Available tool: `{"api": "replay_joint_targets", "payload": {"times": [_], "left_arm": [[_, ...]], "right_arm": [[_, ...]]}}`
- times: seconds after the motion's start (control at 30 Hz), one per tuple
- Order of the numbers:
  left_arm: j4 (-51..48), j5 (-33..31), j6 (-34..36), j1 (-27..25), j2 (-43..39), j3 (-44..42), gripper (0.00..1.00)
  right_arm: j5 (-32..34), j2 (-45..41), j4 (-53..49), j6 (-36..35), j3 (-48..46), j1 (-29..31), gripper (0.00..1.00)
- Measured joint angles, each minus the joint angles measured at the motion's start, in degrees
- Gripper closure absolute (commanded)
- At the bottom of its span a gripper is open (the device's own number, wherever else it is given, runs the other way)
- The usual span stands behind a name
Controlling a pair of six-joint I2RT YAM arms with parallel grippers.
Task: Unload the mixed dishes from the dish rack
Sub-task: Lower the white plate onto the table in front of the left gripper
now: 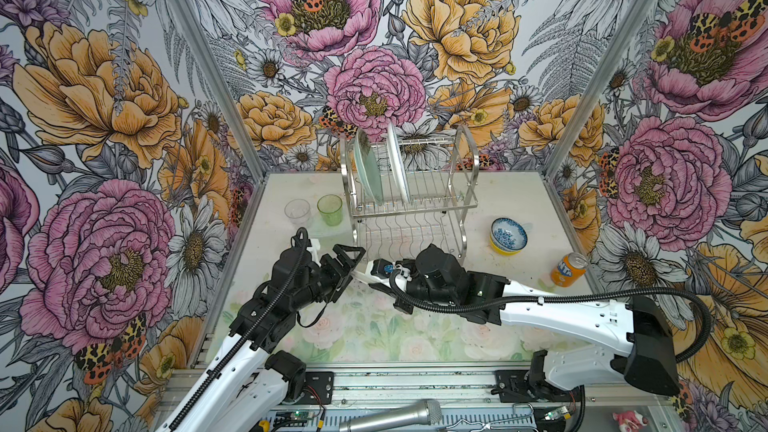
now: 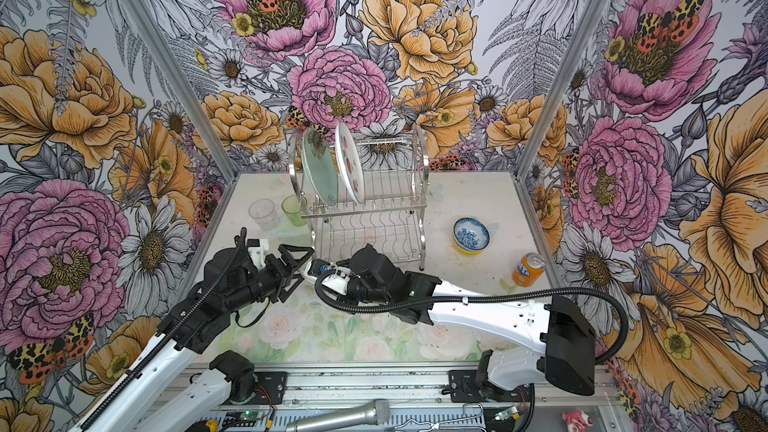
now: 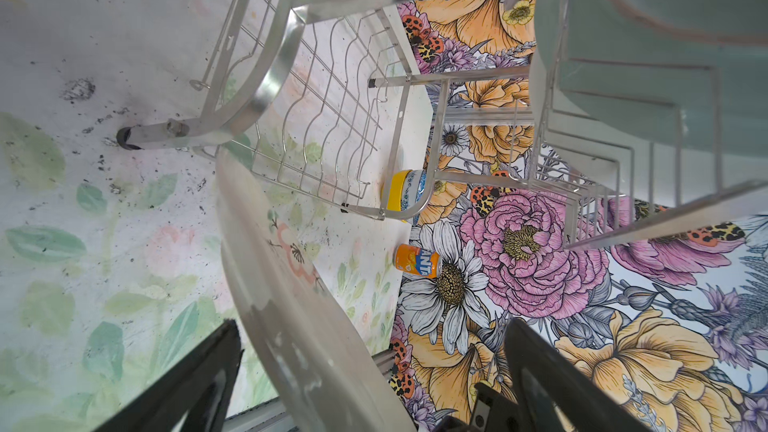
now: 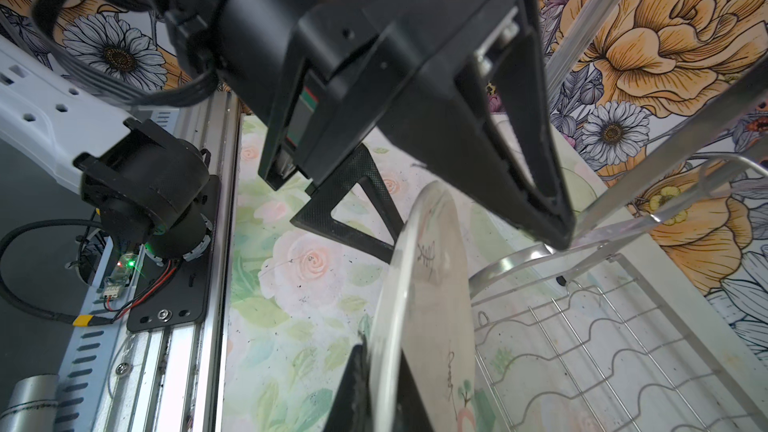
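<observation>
Closest to our wrist cameras is the cream plate point(image 4: 424, 305), held on edge just in front of the dish rack point(image 1: 415, 208), above the surface. Our right jaws are clenched on one side of its rim. Our left jaws stand released, straddling the opposite side, contact unclear. We judge they need only close to take it. A pale green plate point(image 1: 368, 172) and a white plate point(image 1: 397, 164) stand in the upper shelf.
</observation>
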Motion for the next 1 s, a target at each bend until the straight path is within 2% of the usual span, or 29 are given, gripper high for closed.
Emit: {"api": "replay_joint_targets", "payload": {"times": [0.2,0.3,0.37,0.5,0.57,0.63,0.87,1.0], "left_arm": [[1.2,0.4,-2.4,0.0,-0.6,-2.5,0.03],[2.3,0.8,-2.9,0.0,0.2,-2.9,0.11],[3.8,1.0,-2.9,0.3,0.5,-2.9,0.22],[4.4,1.8,-3.0,1.4,0.7,-2.9,0.35],[4.6,2.9,-2.9,2.3,1.0,-3.0,0.46],[5.1,4.1,-3.8,3.0,1.5,-3.2,0.54],[3.8,7.8,-5.8,5.2,3.0,-3.9,0.74],[3.0,8.8,-5.9,5.9,3.6,-4.3,0.76]], "right_arm": [[1.9,0.0,-0.1,-1.2,0.6,1.1,1.00],[2.4,0.0,-0.2,-2.0,1.4,1.8,1.00],[2.9,0.2,-0.2,-2.6,1.6,2.2,1.00],[4.2,0.5,-0.2,-3.7,1.7,3.2,1.00],[5.7,0.7,-0.5,-5.0,1.7,3.7,1.00],[7.3,1.2,-0.8,-6.3,1.7,4.2,1.00],[12.7,2.6,-1.7,-11.3,1.7,6.6,1.00],[14.2,3.0,-2.1,-12.5,1.7,7.6,1.00]]}}
